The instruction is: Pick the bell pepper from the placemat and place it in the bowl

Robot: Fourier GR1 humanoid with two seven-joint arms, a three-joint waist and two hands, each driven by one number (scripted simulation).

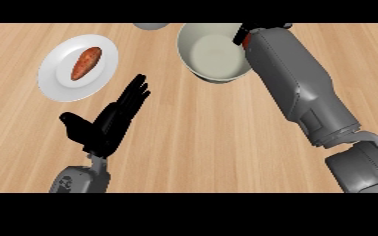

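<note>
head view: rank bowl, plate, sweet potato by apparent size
1. Bowl and plate: look alike; the right forearm hides part of the bowl, so no ranking.
2. Sweet potato: clearly smallest, lying on the plate.

Left hand (111,120) showing at lower left, resting open, fingers straight and pointing up-right, thumb sticking out to left. Left forearm entering from bottom edge. Right forearm (299,80) stretching diagonally from lower right toward top centre. Right hand mostly out of sight behind forearm at top edge.
</note>
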